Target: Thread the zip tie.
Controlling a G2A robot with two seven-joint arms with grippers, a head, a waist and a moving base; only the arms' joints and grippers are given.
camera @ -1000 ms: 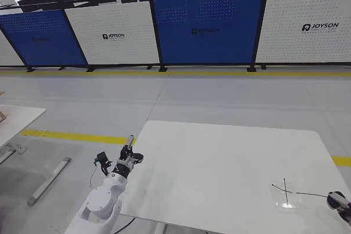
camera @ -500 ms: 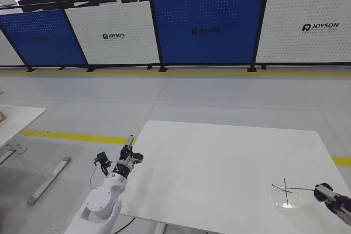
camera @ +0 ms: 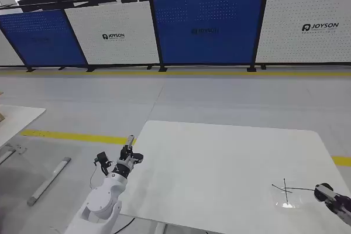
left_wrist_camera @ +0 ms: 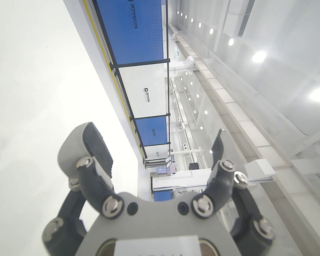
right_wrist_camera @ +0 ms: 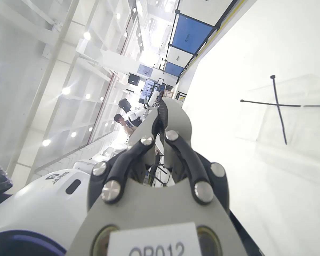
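Two thin black zip ties point(camera: 285, 189) lie crossed on a clear plastic sheet point(camera: 288, 202) near the table's front right corner. In the right wrist view the crossed zip ties point(right_wrist_camera: 278, 105) rest flat, and one runs off toward the frame edge. My right gripper point(camera: 323, 192) sits just right of them; its fingers point(right_wrist_camera: 160, 113) are shut on a third thin black zip tie, which sticks out left toward the crossed ones. My left gripper point(camera: 128, 144) hovers at the table's left edge, far from the ties, and stands open point(left_wrist_camera: 154, 134) with nothing in it.
The white table point(camera: 222, 158) is bare apart from the sheet and ties. Its front edge runs close to the right gripper. Blue and white pegboard panels point(camera: 205, 29) stand across the floor beyond the table.
My right gripper shifted left toward the zip ties about a second ago and has since held still. The left arm has not moved.
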